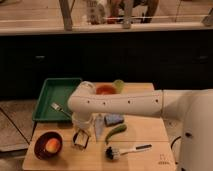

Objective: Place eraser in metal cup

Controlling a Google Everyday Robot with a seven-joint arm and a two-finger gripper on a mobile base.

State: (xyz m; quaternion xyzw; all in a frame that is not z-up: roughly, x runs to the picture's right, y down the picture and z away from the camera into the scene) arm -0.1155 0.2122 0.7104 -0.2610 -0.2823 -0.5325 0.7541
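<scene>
The metal cup (81,141) is small and dark with a shiny rim. It stands near the table's front left, between the dark red bowl and the green pepper. My gripper (82,131) hangs from the white arm, pointing straight down just above the cup's mouth, and it is shut. A small pale block, the eraser (83,135), shows at its tips right over the cup's rim. The arm's wrist hides most of the eraser.
A dark red bowl (42,151) holding an orange fruit sits left of the cup. Behind it is a green tray (55,90) with a fork (59,108). A blue-grey sponge (114,119), a green pepper (116,132) and a brush (125,150) lie to the right. A red bowl (105,90) and a green cup (118,85) stand at the back.
</scene>
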